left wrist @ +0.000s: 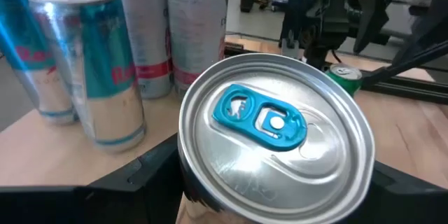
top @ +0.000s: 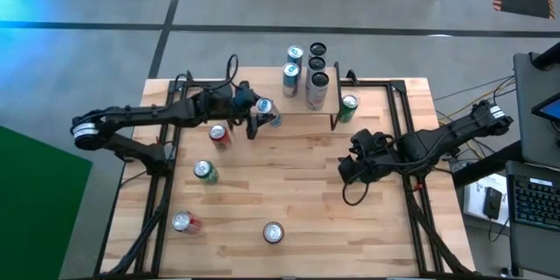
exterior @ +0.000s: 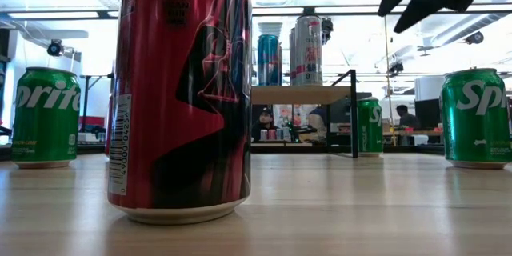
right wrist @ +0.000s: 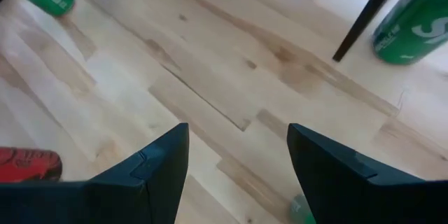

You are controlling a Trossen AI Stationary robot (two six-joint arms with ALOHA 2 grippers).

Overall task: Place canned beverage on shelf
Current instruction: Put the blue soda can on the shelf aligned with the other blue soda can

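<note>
The shelf (top: 297,109) stands at the table's far middle, a light-wood top on black legs, with several cans (top: 317,83) upright on it. My left gripper (top: 261,115) is at the shelf's left end, shut on a silver can with a blue tab (left wrist: 269,136); Red Bull cans (left wrist: 98,70) and white cans stand just beyond it. My right gripper (top: 350,171) hangs open above a green Sprite can to the right of centre (right wrist: 238,161), holding nothing. My left gripper pinches the silver can's side wall (left wrist: 183,171) just under its top rim, one finger (left wrist: 150,175) on each side. The fingers come nearly level from the table's left. The can's top faces up toward the wrist camera; its bottom is hidden.
A green Sprite can (top: 348,107) stands by the shelf's right leg. Loose cans stand on the table: red (top: 219,136), green (top: 206,171), red (top: 183,221) and one near the front edge (top: 273,232), which fills the low view (exterior: 180,88). Black frame rails run along both table sides.
</note>
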